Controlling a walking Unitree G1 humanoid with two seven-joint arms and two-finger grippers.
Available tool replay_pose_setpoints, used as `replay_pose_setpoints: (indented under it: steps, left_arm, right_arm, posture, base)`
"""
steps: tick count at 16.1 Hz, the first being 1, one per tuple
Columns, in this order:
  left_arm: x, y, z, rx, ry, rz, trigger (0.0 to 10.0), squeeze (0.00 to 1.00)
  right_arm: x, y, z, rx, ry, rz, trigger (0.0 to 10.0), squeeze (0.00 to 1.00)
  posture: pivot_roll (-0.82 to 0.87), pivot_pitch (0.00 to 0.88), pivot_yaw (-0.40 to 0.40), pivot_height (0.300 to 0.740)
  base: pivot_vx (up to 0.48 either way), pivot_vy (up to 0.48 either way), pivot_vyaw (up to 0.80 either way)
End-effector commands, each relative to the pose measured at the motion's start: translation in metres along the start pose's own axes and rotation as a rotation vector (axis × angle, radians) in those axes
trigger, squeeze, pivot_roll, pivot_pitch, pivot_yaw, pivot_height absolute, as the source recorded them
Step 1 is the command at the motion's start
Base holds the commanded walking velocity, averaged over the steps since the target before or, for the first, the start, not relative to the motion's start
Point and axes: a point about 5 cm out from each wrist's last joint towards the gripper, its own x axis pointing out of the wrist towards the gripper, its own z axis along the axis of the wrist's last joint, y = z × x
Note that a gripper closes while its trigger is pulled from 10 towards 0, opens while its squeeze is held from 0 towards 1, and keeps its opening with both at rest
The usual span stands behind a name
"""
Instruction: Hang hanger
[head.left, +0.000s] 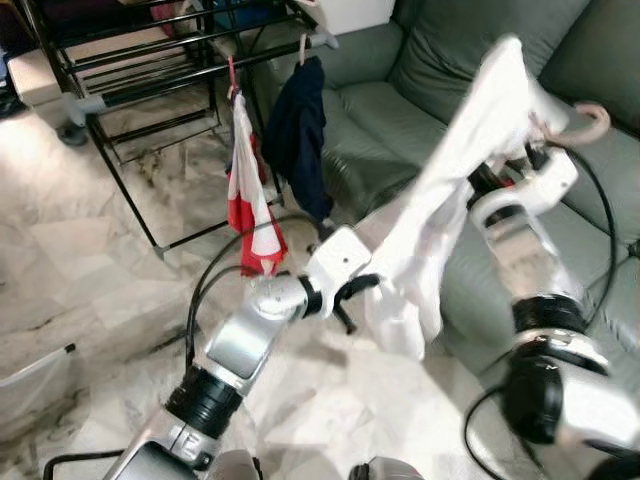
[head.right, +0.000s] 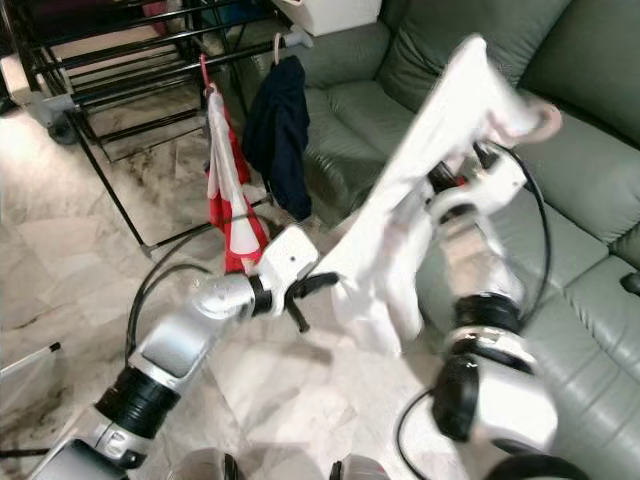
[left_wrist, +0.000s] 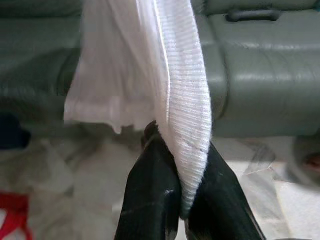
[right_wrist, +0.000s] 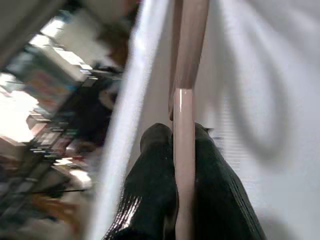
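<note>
A white garment (head.left: 450, 170) hangs on a beige plastic hanger whose hook (head.left: 590, 118) sticks out at the upper right, above the grey-green sofa. My right gripper (right_wrist: 175, 150) is shut on the hanger's beige bar (right_wrist: 184, 130), up under the top of the garment. My left gripper (left_wrist: 177, 165) is shut on the garment's ribbed lower edge (left_wrist: 187, 125), out in front of the sofa. The black drying rack (head.left: 150, 50) stands at the upper left, with a red and white garment (head.left: 250, 200) and a dark navy garment (head.left: 298, 135) hung on it.
The grey-green sofa (head.left: 400, 110) runs along the right side. A pale marble floor (head.left: 90, 280) lies between me and the rack. A clear plastic bag's edge (head.left: 30, 375) sits low on the left. Black cables (head.left: 215, 275) loop by my left arm.
</note>
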Motion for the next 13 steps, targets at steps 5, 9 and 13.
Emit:
replay_pose_setpoints:
  steps: [5,9,13]
  left_arm:
    - [0.000,0.008,-0.038,-0.008,0.122,0.106,10.0,0.60]
    - [0.002,0.009,-0.042,0.007,0.131,0.106,10.0,1.00]
    - [-0.011,0.020,-0.040,0.171,0.113,0.127,10.0,1.00]
  right_arm:
    - [0.008,0.064,0.036,-0.514,-0.128,0.257,10.0,0.00]
    - [-0.009,0.065,0.008,-0.693,-0.046,0.360,10.0,0.00]
    - [-0.033,0.027,-0.018,-0.861,0.062,0.318,10.0,0.00]
  posture:
    - [-0.02,0.014,-0.048,0.740]
    - [-0.02,0.010,-0.045,0.740]
    - [-0.02,0.011,-0.033,0.740]
  base:
    - [0.000,0.000,0.00]
    - [0.000,0.000,0.00]
    - [0.000,0.000,0.00]
